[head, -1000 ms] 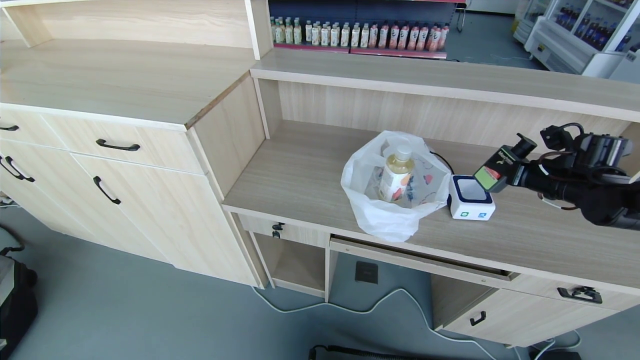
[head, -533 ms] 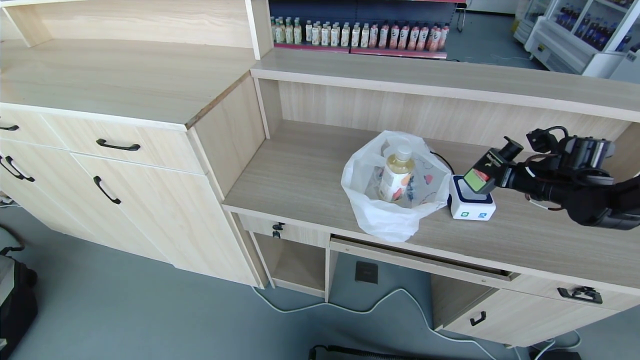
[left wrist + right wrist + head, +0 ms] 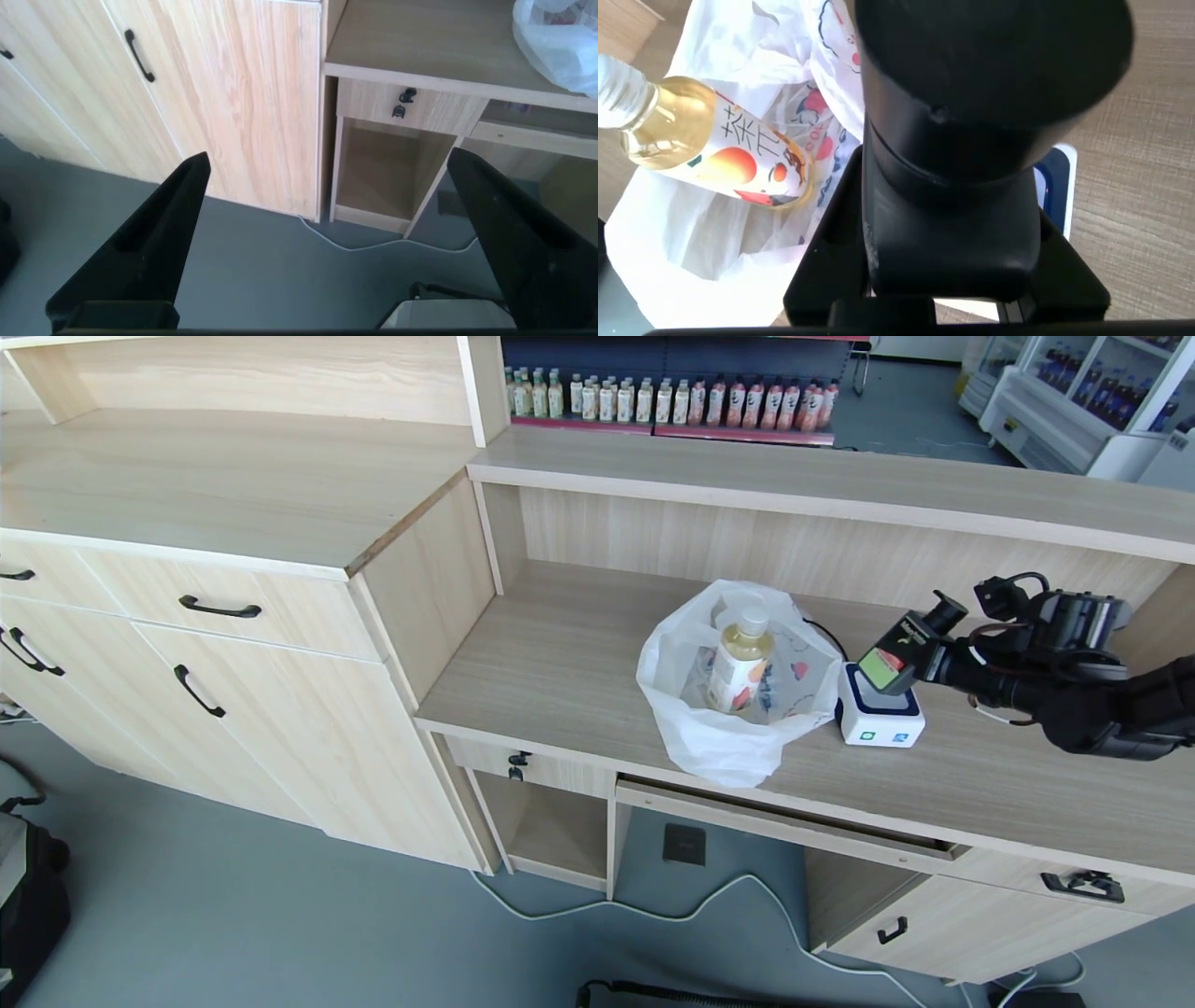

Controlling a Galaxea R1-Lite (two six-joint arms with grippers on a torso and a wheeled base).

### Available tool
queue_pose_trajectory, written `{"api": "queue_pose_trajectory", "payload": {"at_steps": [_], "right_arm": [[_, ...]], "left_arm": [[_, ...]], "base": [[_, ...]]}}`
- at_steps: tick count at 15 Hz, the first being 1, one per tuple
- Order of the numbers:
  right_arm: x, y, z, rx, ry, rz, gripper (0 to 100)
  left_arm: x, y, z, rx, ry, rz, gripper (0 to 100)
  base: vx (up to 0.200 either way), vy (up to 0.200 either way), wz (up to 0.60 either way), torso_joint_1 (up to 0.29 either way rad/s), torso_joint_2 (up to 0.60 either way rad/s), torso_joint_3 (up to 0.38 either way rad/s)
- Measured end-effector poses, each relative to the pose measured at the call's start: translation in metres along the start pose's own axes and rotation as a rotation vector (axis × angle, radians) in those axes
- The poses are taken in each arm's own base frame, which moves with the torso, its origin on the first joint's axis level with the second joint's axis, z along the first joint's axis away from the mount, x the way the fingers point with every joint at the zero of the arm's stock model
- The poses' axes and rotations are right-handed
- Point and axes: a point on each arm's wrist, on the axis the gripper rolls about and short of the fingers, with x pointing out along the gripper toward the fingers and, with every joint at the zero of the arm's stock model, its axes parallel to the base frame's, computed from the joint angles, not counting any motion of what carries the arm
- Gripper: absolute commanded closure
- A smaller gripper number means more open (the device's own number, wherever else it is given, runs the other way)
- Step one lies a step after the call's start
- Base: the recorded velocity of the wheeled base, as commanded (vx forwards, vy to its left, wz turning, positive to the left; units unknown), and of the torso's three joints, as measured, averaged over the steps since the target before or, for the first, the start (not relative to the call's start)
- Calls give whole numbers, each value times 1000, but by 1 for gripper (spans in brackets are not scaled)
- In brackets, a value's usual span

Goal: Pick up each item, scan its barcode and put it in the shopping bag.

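Observation:
My right gripper (image 3: 941,663) is shut on a black bottle (image 3: 898,653) with a green and red label, held on its side just above the white scanner (image 3: 878,717) on the counter. In the right wrist view the black bottle (image 3: 971,121) hangs over the scanner (image 3: 1057,187) and the bag's edge. Left of the scanner stands the white shopping bag (image 3: 709,747), open, with a pale tea bottle (image 3: 740,663) upright inside. My left gripper (image 3: 336,243) is open, high up in front of the cabinet, holding nothing.
The wooden counter (image 3: 1027,784) runs on to the right of the scanner. A raised back ledge (image 3: 840,476) and a taller cabinet (image 3: 233,485) on the left hem in the recess. A cable (image 3: 826,633) leads behind the bag. Drawers sit under the counter.
My right arm has carried the black bottle leftward and slightly down, from right of the scanner to over its top. The bag and its bottle have not moved.

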Motion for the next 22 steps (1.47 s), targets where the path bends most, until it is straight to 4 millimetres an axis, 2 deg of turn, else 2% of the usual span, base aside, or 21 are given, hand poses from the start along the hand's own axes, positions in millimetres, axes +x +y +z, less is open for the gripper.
{"api": "queue_pose_trajectory", "payload": {"at_steps": [9, 19, 22], "right_arm": [[12, -8, -7, 23, -1, 2, 100], [31, 1, -11, 42, -3, 39, 100], [27, 9, -3, 28, -15, 47, 100]], "left_arm": [[0, 0, 0, 0, 0, 0, 0], [0, 0, 0, 0, 0, 0, 0], [0, 0, 0, 0, 0, 0, 0]], "base": [[0, 0, 0, 0, 0, 0], [0, 0, 0, 0, 0, 0], [0, 0, 0, 0, 0, 0]]}}
